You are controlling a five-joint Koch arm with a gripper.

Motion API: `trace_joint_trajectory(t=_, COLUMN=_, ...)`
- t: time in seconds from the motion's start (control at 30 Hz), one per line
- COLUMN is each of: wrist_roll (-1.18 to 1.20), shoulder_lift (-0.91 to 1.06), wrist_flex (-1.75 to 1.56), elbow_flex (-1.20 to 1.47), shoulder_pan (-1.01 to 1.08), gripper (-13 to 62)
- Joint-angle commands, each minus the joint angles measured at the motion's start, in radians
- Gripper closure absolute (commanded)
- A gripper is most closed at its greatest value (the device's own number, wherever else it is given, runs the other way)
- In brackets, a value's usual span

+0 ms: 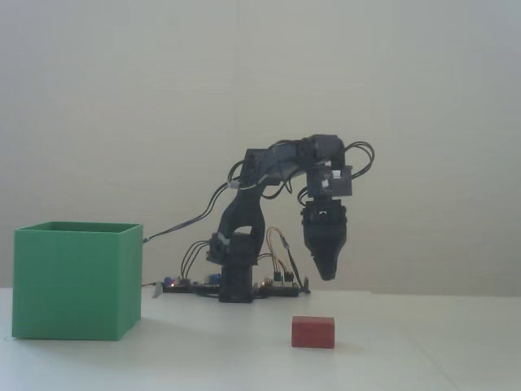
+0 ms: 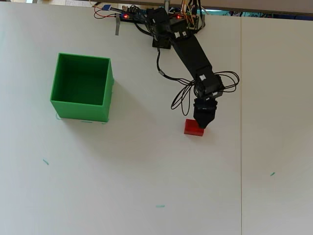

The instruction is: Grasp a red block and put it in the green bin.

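The red block (image 1: 313, 332) lies flat on the white table, right of centre; in the overhead view (image 2: 191, 129) its upper right corner is covered by the gripper tip. My gripper (image 1: 327, 275) points down and hangs well above the table, over the block's far right edge, also seen in the overhead view (image 2: 201, 125). Its jaws taper to one closed point with no gap and hold nothing. The green bin (image 1: 77, 281) stands on the left, far from the block; from overhead (image 2: 80, 108) its inside looks bare.
The arm's base and circuit boards (image 2: 161, 19) with loose wires sit at the table's back edge. A black cable loop (image 2: 182, 100) hangs beside the forearm. A table seam (image 2: 241, 147) runs right of the block.
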Motion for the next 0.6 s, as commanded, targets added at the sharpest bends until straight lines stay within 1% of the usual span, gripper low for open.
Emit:
trace_joint_trajectory(t=0.0, wrist_roll=0.009, shoulder_lift=0.017, wrist_flex=0.037, elbow_flex=-0.04, shoulder_pan=-0.02, gripper=12.1)
trace_joint_trajectory(t=0.2, wrist_roll=0.012, shoulder_lift=-0.048, wrist_flex=0.035, elbow_flex=-0.118, shoulder_pan=-0.031, gripper=12.2)
trace_joint_trajectory(t=0.33, wrist_roll=0.011, shoulder_lift=-0.1, wrist_flex=0.035, elbow_flex=-0.169, shoulder_pan=0.011, gripper=12.1)
trace_joint_trajectory(t=0.57, wrist_roll=0.009, shoulder_lift=-0.127, wrist_flex=0.035, elbow_flex=-0.178, shoulder_pan=0.06, gripper=12.0)
